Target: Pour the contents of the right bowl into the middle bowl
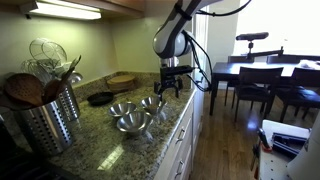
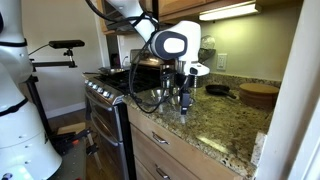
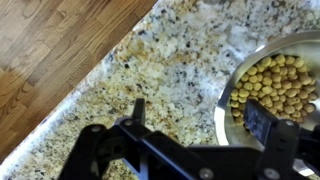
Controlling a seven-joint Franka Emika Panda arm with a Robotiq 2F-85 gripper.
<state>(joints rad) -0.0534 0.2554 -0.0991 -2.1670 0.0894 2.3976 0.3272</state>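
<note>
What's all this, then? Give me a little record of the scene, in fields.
Place: kitchen with a granite counter
Bowls: three metal bowls grouped on the counter
Contents: one bowl holds small tan round pieces
Pincer: open, empty, above the counter beside that bowl
Nearby: utensil holder, black pan
Pouring: not yet begun

Home kitchen: granite counter (image 1: pixel 92 127), utensil crock (image 1: pixel 47 118), likely stove (image 2: pixel 105 108), dining table (image 1: pixel 262 68) with chairs (image 1: pixel 250 88) beyond.

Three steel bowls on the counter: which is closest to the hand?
The bowl just below the hand, at the cluster's end toward the dining table; the other two bowls sit farther off. Wrist view shows it holding tan pellets.
</note>
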